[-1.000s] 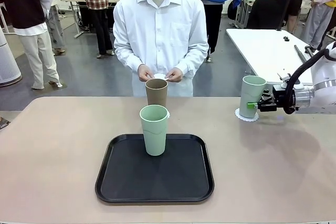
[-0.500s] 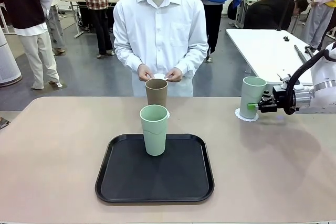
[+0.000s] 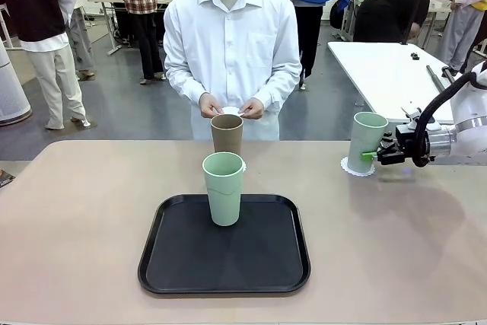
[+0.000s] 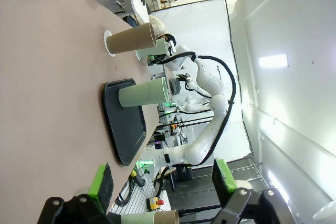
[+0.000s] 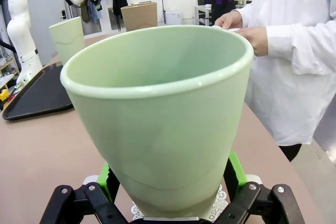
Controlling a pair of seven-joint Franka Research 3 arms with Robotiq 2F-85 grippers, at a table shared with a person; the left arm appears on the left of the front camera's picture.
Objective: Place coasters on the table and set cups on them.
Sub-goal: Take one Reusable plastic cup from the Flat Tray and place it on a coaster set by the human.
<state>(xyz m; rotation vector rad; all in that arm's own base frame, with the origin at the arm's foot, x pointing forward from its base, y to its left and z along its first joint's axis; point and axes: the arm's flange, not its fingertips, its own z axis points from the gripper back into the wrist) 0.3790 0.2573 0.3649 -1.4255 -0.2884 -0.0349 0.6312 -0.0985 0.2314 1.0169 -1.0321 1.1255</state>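
Note:
A mint green cup [image 3: 366, 141] stands on a lacy white coaster [image 3: 356, 167] at the table's [image 3: 84, 211] far right. My right gripper [image 3: 371, 156] is open, its green pads on either side of the lower part of this cup [image 5: 157, 108], and the coaster [image 5: 219, 206] peeks out beneath. A tan-brown cup [image 3: 227, 133] stands on a coaster [image 4: 106, 39] behind the tray. Another mint cup [image 3: 224, 188] stands on the black tray [image 3: 224, 264]. The person holds a coaster [image 3: 230, 110] in both hands. My left gripper [image 4: 163, 182] is open with nothing between its fingers.
The person stands at the far edge, hands [image 3: 253, 108] above the brown cup. A white table [image 3: 380, 66] with black rods stands behind at the right. Bare tabletop lies left and right of the tray.
My right gripper has opened off the mint cup on the right coaster and drawn back slightly to the right. The other cups, the tray and the person's hands have stayed put.

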